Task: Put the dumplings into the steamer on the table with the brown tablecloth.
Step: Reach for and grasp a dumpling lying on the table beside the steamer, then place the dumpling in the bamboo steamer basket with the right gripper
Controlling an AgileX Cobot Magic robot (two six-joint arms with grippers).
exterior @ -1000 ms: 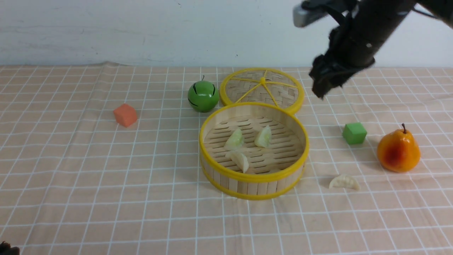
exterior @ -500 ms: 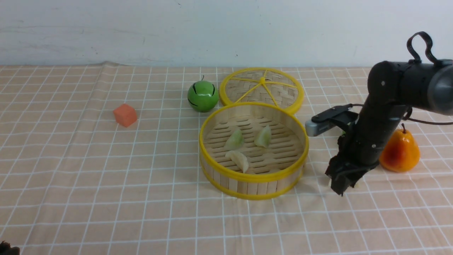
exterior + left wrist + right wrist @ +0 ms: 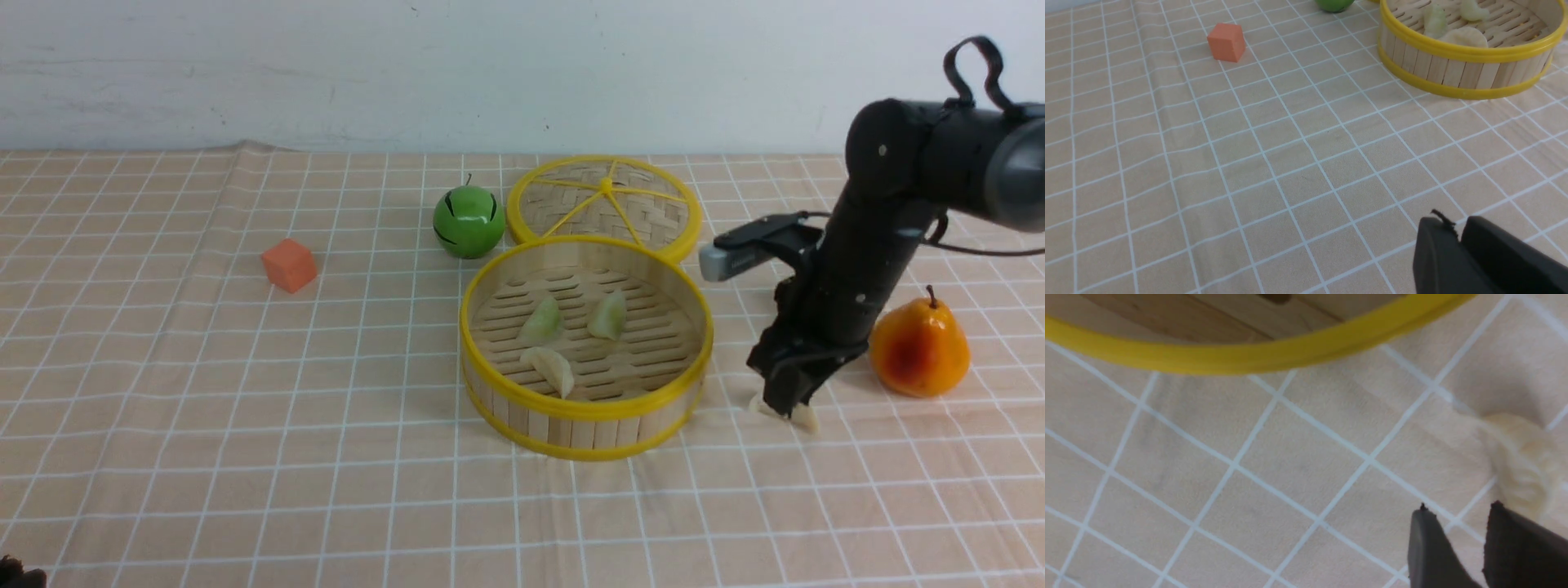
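The steamer (image 3: 588, 408) stands mid-table on the brown tablecloth (image 3: 245, 408). It holds two pale green dumplings (image 3: 541, 321) (image 3: 608, 316) and a cream one (image 3: 551, 369). Another cream dumpling (image 3: 807, 420) lies on the cloth to the steamer's right. My right gripper (image 3: 788, 408) is down at it, partly covering it. In the right wrist view the right gripper (image 3: 1458, 510) is open with only cloth in the gap. That dumpling (image 3: 1523, 465) lies just past one fingertip (image 3: 1498, 514), below the steamer's rim (image 3: 1249, 361). My left gripper (image 3: 1455, 226) is shut and empty over bare cloth.
A flat woven lid (image 3: 604, 200) leans behind the steamer, with a green apple (image 3: 468, 222) to its left. An orange cube (image 3: 289, 265) sits further left. An orange pear (image 3: 918, 347) stands just right of my right arm.
My right arm dropped from high above the table to the cloth at the loose dumpling, then rose slightly. Its jaws have narrowed. The left arm has not moved.
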